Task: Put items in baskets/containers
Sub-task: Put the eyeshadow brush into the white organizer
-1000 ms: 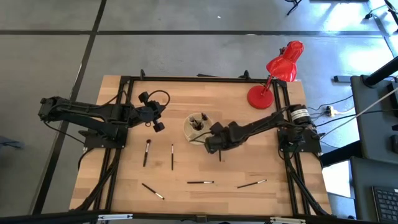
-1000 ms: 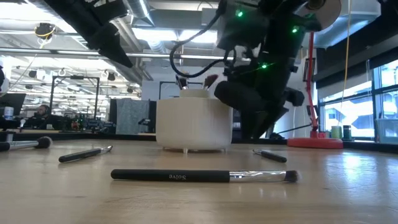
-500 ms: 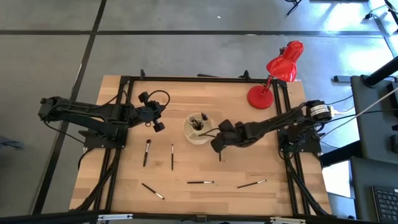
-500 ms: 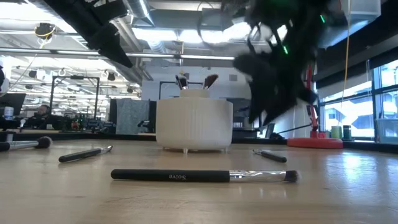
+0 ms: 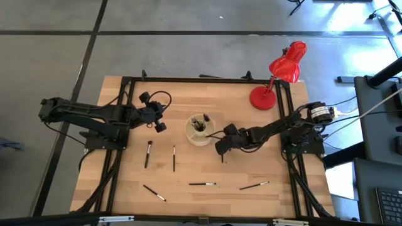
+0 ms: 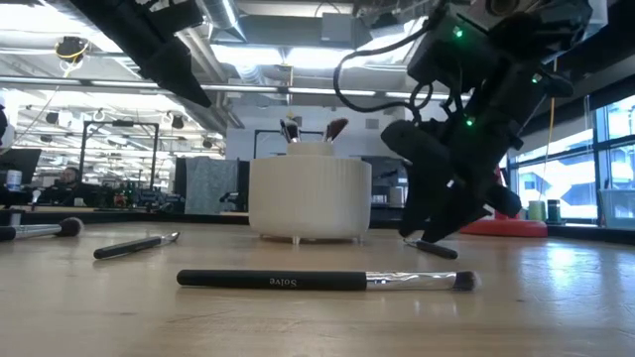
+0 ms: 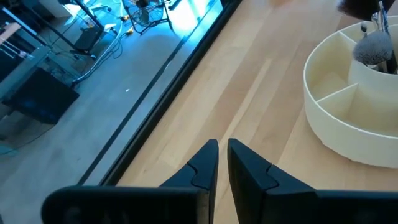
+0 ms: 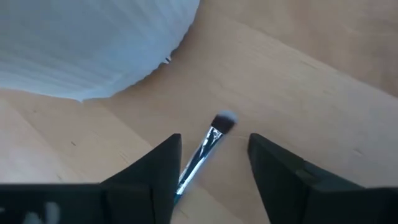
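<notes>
Right claw (image 8: 211, 165) spread wide, straddling brush (image 8: 208, 146) beside container (image 8: 93, 43). Light, stiff, slippery, likely to roll; best pinched mid-handle. Left claw (image 7: 222, 163) clenched, empty.

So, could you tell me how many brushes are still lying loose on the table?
6: two left of the container, three along the near edge, one under the right gripper.

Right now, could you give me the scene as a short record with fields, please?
container: round cream ribbed bowl with dividers, brushes standing in its centre cup
right gripper: open, low over a thin silver-ferruled makeup brush beside the bowl, not gripping it
left gripper: shut, raised, left of the bowl
loose brushes: six on the wooden table
other: red desk lamp at the far right corner
</notes>
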